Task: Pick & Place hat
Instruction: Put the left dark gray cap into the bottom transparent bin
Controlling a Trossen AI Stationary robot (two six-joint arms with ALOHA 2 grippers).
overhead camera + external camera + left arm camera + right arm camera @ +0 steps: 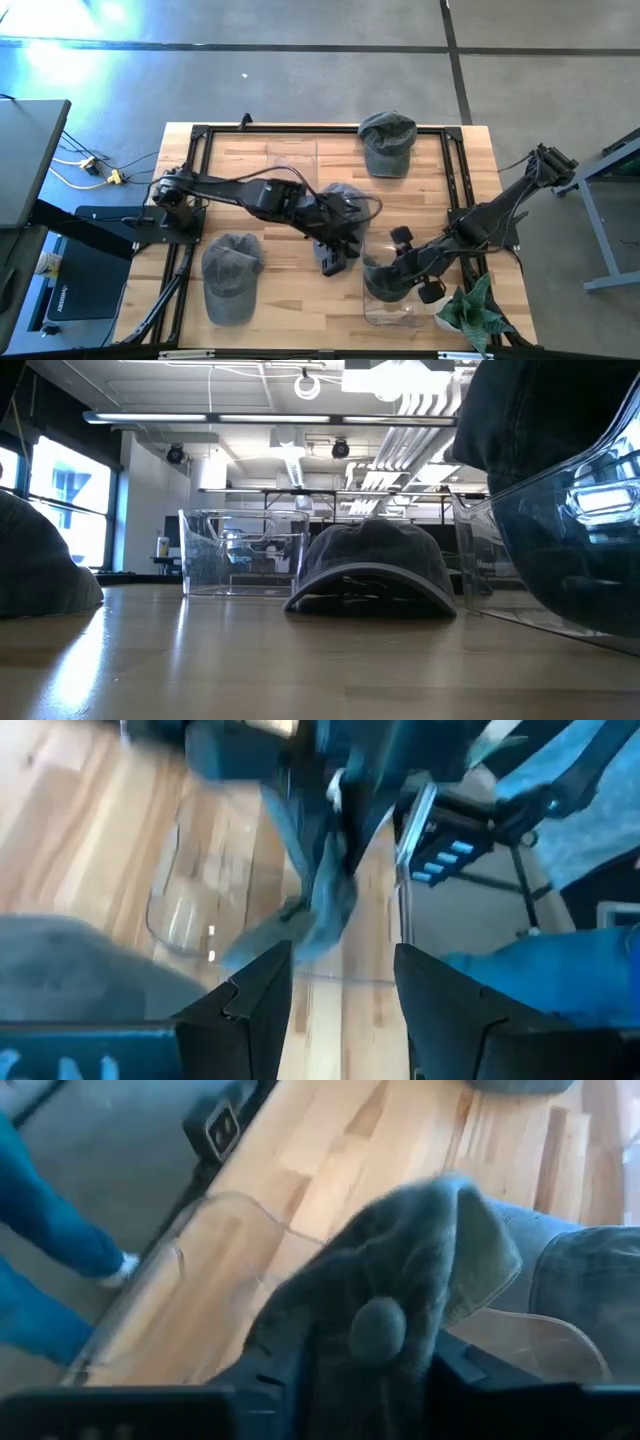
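The grey hat (390, 1310) hangs bunched between the fingers of the right tool (405, 275), over the clear plastic bin (392, 305) at the near right of the tabletop (290, 300); the fingers look partly parted around the cloth, so whether they grip it or are letting go I cannot tell. The step in hand seems to be the drop into that bin, and it would go best with the hat centred over the opening, the fingers spread fully, and the arm lifted straight up so the fabric does not snag and drag back out. The left tool (335, 255) hovers at mid-table just beside the right one, its fingers partway apart and holding nothing; it is close enough to crowd the lift. Under the left arm lies a second grey cap (345, 195), a third (388, 143) rests at the far edge, and a fourth (232, 277) at the near left. An empty clear bin (292, 160) stands far centre, and a potted plant (470, 310) sits just right of the target bin. A person's blue-clad legs (45, 1270) show beyond the tabletop's edge.
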